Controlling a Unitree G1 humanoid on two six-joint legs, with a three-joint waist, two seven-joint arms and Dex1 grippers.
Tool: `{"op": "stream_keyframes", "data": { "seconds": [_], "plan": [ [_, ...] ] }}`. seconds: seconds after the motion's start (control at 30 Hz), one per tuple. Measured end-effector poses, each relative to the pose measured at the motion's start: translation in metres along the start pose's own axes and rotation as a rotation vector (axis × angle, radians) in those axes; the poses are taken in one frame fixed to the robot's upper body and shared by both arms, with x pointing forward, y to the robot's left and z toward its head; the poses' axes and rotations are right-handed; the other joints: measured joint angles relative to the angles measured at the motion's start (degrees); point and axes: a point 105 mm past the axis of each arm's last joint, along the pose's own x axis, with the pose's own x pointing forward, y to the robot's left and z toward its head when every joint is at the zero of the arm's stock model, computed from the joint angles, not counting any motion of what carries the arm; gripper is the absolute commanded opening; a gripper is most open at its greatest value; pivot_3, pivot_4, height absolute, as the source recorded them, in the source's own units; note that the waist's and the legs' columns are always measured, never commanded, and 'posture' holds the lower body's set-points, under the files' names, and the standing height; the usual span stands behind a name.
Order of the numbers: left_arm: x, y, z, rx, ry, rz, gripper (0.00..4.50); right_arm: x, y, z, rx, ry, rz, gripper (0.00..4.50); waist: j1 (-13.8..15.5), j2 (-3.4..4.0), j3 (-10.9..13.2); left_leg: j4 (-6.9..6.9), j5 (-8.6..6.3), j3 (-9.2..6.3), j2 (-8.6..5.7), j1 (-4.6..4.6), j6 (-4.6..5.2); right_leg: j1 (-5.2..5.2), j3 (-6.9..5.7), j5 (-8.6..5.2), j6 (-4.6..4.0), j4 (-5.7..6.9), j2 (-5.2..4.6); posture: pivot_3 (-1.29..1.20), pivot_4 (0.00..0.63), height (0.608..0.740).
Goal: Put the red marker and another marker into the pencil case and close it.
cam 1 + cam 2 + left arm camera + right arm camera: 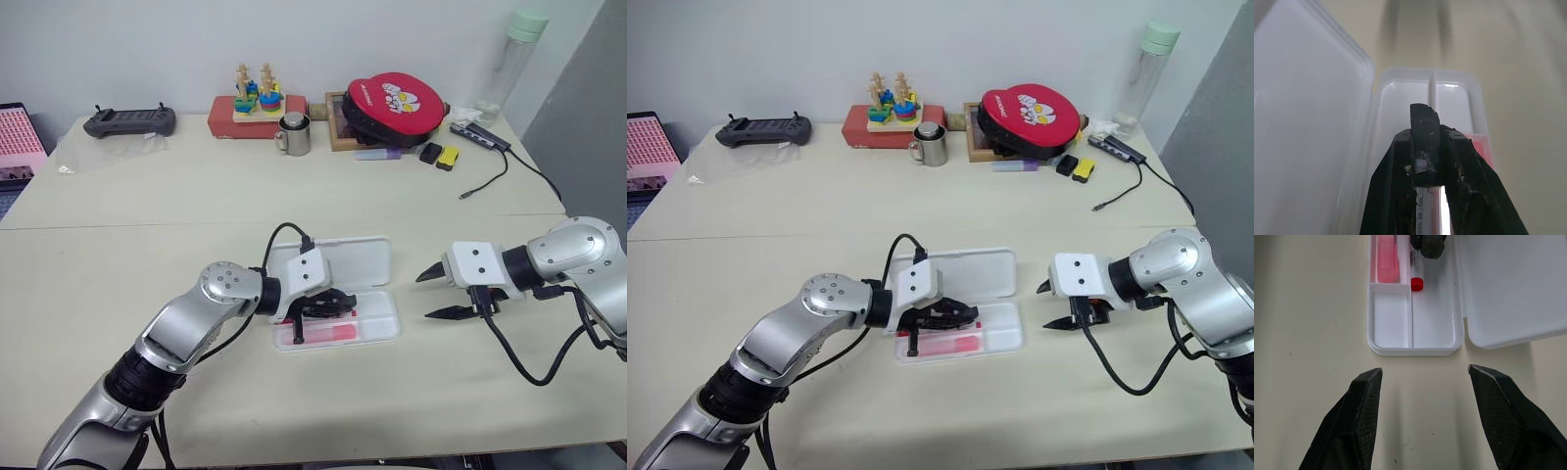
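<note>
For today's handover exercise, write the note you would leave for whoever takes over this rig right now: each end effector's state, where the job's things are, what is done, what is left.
Left end effector: shut on the red marker, over the pencil case.
Right end effector: open, holding nothing, just off the case's short end.
Case: on the table, lid folded flat open.
Done: pink highlighter lies in the tray's narrow compartment.
Left: release the red marker into the long compartment, withdraw, close the lid.

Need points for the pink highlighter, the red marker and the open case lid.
pink highlighter point(1387, 258), right wrist view, middle of its body.
red marker point(1417, 283), right wrist view, its red end.
case lid point(348, 262), left eye view, bare inner face of the open lid.
</note>
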Motion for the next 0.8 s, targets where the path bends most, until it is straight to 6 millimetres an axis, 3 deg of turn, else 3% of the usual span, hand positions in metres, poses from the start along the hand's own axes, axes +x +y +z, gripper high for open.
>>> {"op": "stream_keyframes", "data": {
  "seconds": [0.4, 0.8],
  "plan": [
    [0.020, -0.003, 0.013, -0.058, -0.032, -0.080, 0.44, 0.004, -0.002, 0.000, 0.001, -0.007, -0.011, 2.93, 0.1, 0.00, 0.0, 0.08, 0.02, -0.01, -0.03, -0.03, -0.03, 0.02, 0.00, 0.00, 0.00, -0.01, -0.01, 0.00, 0.150, 0.740],
    [0.036, -0.010, 0.012, -0.067, -0.001, -0.183, 0.44, 0.007, -0.005, 0.002, -0.004, -0.019, -0.028, 2.93, 0.0, 0.00, 0.0, 0.09, 0.08, -0.02, -0.02, -0.02, -0.14, 0.01, 0.00, 0.00, 0.00, 0.02, -0.01, 0.00, 0.150, 0.740]
  ]
}}
